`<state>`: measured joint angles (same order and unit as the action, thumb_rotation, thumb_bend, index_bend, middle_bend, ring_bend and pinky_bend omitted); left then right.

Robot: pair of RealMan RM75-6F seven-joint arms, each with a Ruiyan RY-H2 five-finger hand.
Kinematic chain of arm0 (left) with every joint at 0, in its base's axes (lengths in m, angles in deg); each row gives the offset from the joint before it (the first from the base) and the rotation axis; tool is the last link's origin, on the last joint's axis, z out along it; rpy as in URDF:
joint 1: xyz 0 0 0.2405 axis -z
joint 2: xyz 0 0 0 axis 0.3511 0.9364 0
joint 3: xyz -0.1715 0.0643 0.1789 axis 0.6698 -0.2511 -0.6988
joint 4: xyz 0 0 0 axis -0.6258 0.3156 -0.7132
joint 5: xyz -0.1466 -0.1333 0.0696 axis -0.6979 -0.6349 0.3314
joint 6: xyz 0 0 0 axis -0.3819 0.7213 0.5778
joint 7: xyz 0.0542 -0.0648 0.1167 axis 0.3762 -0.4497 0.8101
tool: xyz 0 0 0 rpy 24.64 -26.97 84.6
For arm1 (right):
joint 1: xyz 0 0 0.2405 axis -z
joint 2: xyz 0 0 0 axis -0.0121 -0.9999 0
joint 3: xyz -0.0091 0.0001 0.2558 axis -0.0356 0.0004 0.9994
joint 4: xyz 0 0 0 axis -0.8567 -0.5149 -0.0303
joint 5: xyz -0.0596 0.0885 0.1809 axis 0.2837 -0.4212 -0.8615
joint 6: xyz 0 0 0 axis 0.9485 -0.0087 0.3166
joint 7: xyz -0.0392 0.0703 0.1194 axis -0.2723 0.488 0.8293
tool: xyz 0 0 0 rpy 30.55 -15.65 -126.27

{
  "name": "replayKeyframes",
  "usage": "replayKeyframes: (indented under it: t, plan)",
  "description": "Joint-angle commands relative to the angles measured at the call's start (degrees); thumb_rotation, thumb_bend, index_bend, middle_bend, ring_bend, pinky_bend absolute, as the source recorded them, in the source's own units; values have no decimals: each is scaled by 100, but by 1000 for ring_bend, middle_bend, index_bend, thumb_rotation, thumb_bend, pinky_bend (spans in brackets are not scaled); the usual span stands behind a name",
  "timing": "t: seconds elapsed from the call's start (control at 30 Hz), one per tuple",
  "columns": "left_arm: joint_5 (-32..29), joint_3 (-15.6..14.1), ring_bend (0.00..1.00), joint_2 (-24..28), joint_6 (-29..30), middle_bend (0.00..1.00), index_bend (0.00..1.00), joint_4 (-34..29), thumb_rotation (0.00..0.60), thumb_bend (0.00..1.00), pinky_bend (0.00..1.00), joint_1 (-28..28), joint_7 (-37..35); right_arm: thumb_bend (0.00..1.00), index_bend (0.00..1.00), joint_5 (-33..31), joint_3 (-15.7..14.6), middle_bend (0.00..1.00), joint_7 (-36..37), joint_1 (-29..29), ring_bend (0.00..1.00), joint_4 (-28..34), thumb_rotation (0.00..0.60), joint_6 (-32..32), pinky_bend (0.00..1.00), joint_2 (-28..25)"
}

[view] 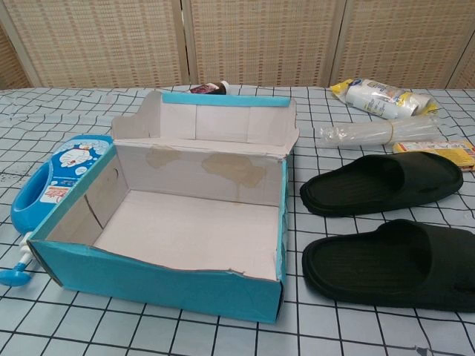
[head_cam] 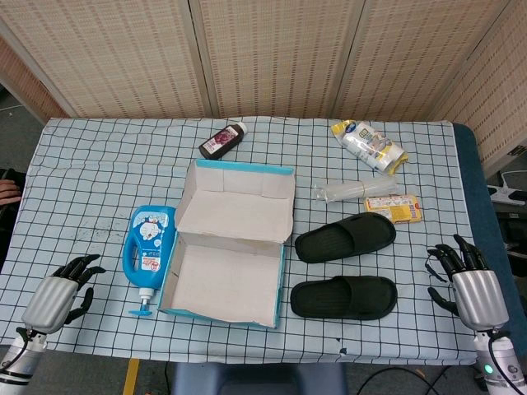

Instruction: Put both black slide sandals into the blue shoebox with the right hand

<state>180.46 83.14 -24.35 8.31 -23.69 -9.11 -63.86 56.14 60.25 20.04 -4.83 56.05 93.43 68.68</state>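
Two black slide sandals lie side by side on the checked cloth, right of the box: the far sandal [head_cam: 346, 238] [view: 382, 183] and the near sandal [head_cam: 344, 298] [view: 390, 263]. The blue shoebox [head_cam: 226, 306] [view: 171, 285] stands open and empty, its lid folded up behind it. My right hand [head_cam: 471, 281] hovers at the table's right front edge, fingers apart, holding nothing, a short way right of the near sandal. My left hand [head_cam: 62, 294] hovers at the left front corner, fingers loosely curled, empty. Neither hand shows in the chest view.
A blue pump bottle [head_cam: 148, 248] [view: 56, 182] lies against the box's left side. Behind the box is a dark bottle [head_cam: 222, 140]. Back right lie a snack bag [head_cam: 370, 146] [view: 382, 98], a clear plastic sleeve [head_cam: 354, 191] [view: 367, 133] and a yellow packet [head_cam: 394, 207] [view: 444, 151].
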Motion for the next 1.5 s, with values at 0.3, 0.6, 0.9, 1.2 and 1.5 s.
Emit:
replayKeyframes:
  t: [0.3,0.6,0.9,1.2,1.5]
  plan:
    - [29,-2,152,8,50,130,287,-10,600,618,359,-15,15,101,252,91,-49,212,103,46,42,104,600,56,158,-72]
    - [16,-10,154,1,-10,131,287,19,600,618,360,7,5,68,178,91,-390,210,163,-113,42,401,600,-727,158,-386]
    - [15,-3,154,9,-1,130,287,19,600,619,360,7,-27,29,48,557,-766,105,972,-486,0,-16,600,-1420,134,-234]
    - [-30,11,154,4,-18,131,287,17,600,619,360,3,-3,17,38,728,-826,100,1545,-713,0,-509,600,-1621,132,62]
    - [-10,17,154,25,26,131,287,13,600,619,360,-4,-91,18,39,856,-936,101,1762,-1151,0,-842,600,-2230,132,551]
